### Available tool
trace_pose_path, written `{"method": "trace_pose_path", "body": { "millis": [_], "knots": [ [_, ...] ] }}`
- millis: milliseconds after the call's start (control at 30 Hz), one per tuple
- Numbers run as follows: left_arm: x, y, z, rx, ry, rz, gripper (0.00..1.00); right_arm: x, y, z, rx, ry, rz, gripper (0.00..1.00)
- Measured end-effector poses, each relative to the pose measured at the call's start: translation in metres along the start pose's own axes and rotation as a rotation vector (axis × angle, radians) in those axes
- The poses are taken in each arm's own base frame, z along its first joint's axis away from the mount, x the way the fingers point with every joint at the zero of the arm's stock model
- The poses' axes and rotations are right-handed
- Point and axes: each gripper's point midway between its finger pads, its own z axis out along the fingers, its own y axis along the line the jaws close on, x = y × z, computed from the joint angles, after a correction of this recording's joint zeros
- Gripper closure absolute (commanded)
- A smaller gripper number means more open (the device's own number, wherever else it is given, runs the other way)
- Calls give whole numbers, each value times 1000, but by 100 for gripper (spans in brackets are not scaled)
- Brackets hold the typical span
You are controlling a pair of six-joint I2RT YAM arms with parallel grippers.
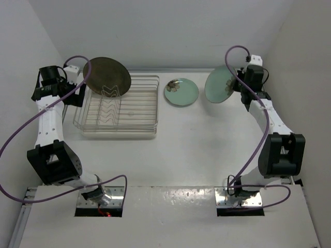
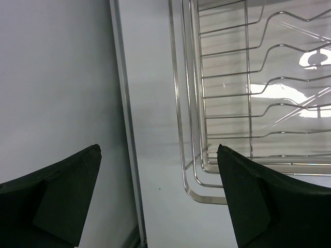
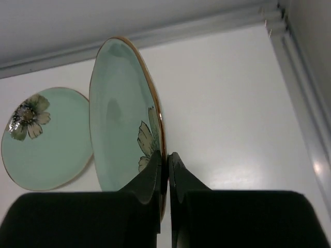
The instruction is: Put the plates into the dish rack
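The dark brown plate (image 1: pixel 107 76) stands on edge in the back left corner of the dish rack (image 1: pixel 156 106). My left gripper (image 1: pixel 78 95) is open and empty just outside the rack's left end; in the left wrist view its fingers (image 2: pixel 158 155) straddle bare table beside the rack's corner (image 2: pixel 207 191). My right gripper (image 1: pixel 234 87) is shut on the rim of a mint-green plate (image 1: pixel 220 85), held upright above the table; it also shows in the right wrist view (image 3: pixel 121 119), pinched by the gripper (image 3: pixel 166 157). The second mint plate (image 1: pixel 181 92) lies flat right of the rack (image 3: pixel 46 139).
White walls close in the table at the back and both sides. A raised strip (image 2: pixel 126 129) runs along the left wall beside the rack. The rack's wavy dividers (image 1: pixel 111 108) stand in its left half.
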Motion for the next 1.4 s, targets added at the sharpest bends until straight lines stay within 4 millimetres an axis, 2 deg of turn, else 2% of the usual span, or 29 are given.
{"method": "trace_pose_path", "body": {
  "millis": [67, 233, 333, 433, 500, 600, 633, 667, 733, 800, 867, 900, 1000, 1067, 1200, 1267, 1367, 1400],
  "knots": [
    [-3, 0, 1, 4, -12, 1, 1, -31, 18, -4, -28, -72, -112, 100],
    [-26, -2, -1, 22, -65, 44, 1, -74, 91, -23, -153, -208, -362, 100],
    [-45, -6, -6, 60, -116, 66, 1, -102, 145, -42, -276, -326, -484, 100],
    [-72, -23, -19, 156, -187, 160, 1, -126, 209, -66, -463, -460, -573, 100],
    [-102, -43, -34, 241, -264, 261, 1, -136, 249, -82, -586, -526, -610, 100],
    [-159, -81, -71, 364, -449, 423, 1, -132, 300, -104, -763, -597, -650, 100],
    [-182, -99, -92, 410, -544, 490, 1, -124, 316, -112, -826, -608, -660, 100],
    [-196, -112, -110, 444, -616, 538, 1, -114, 331, -118, -880, -606, -667, 100],
    [-219, -139, -143, 515, -744, 619, 1, -93, 355, -126, -974, -593, -675, 100],
    [-231, -167, -167, 587, -837, 685, 1, -66, 379, -132, -1065, -557, -679, 100],
    [-234, -198, -178, 665, -886, 736, 1, -41, 397, -137, -1136, -519, -684, 100],
    [-233, -212, -177, 705, -888, 752, 1, -28, 406, -139, -1169, -501, -688, 100],
    [-218, -254, -159, 824, -843, 790, 1, -1, 422, -150, -1237, -464, -702, 100],
    [-200, -269, -139, 888, -779, 802, 3, 6, 425, -155, -1261, -460, -707, 100],
    [-170, -282, -113, 967, -662, 824, 11, 7, 422, -157, -1258, -476, -714, 100],
    [-162, -284, -109, 984, -633, 833, 21, 6, 418, -157, -1249, -485, -720, 100],
    [-157, -285, -109, 991, -626, 852, 42, 6, 412, -157, -1236, -490, -724, 100],
    [-157, -285, -109, 989, -625, 859, 61, 5, 411, -157, -1235, -492, -726, 100]
  ]
}}
